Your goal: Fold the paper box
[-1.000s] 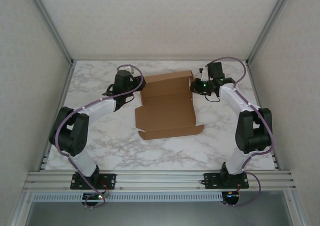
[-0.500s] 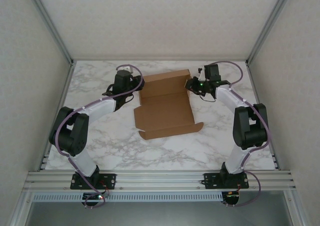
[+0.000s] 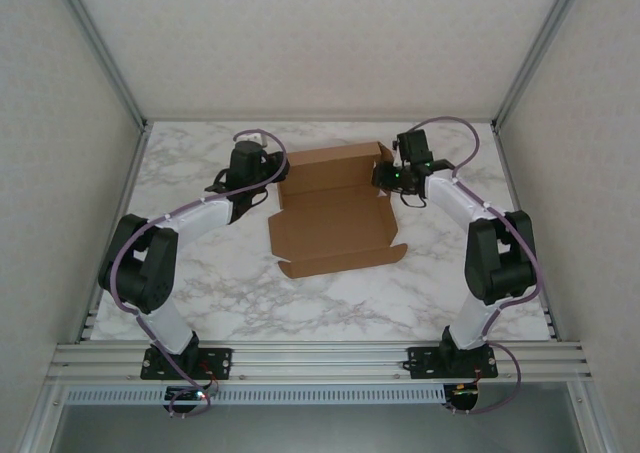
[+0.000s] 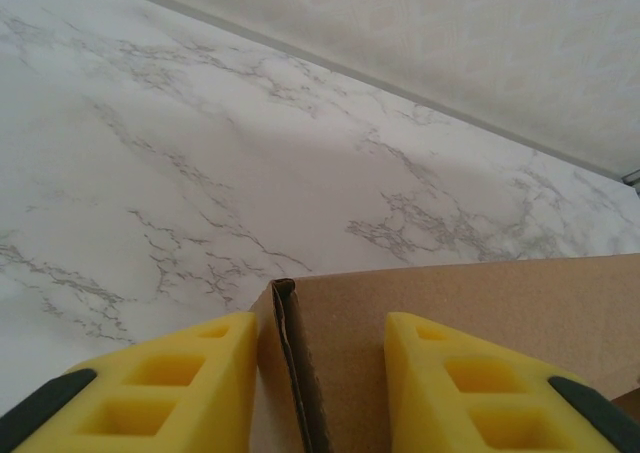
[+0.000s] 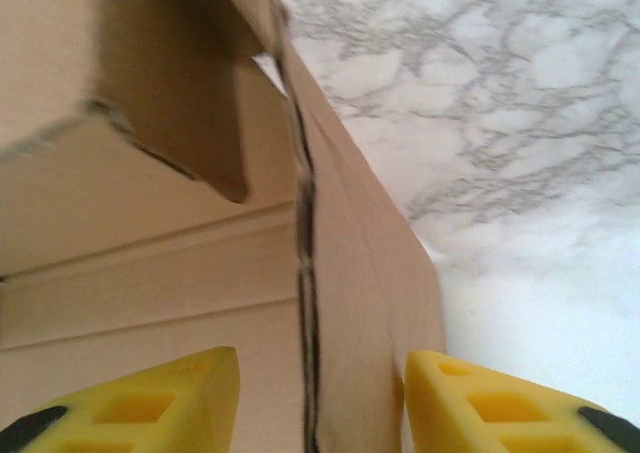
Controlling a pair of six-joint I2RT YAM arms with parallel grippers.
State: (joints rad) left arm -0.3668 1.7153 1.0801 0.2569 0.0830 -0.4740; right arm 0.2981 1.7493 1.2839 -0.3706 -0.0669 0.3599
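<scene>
The paper box [image 3: 333, 213] lies partly folded in the middle of the marble table, its far panel raised and a narrow flap along its near edge. My left gripper [image 3: 277, 177] is at the box's far left corner. In the left wrist view its jaws [image 4: 320, 373] stand open astride the corner's upright folded edge [image 4: 285, 353]; the left finger rests against the outer side and the right finger is apart from the edge. My right gripper [image 3: 385, 178] is at the far right corner. Its jaws [image 5: 320, 398] are open around the right side wall [image 5: 360, 303], with a gap on the inner side.
The marble table [image 3: 200, 293] is boxed in by pale walls with aluminium posts at the back corners [image 3: 135, 113]. A metal rail [image 3: 320, 358] with both arm bases runs along the near edge. Bare marble lies beyond the box toward the back wall [image 4: 300, 123].
My right gripper has opened and let go of the right side wall, and that arm has shifted a little to the left. The left arm has stayed still.
</scene>
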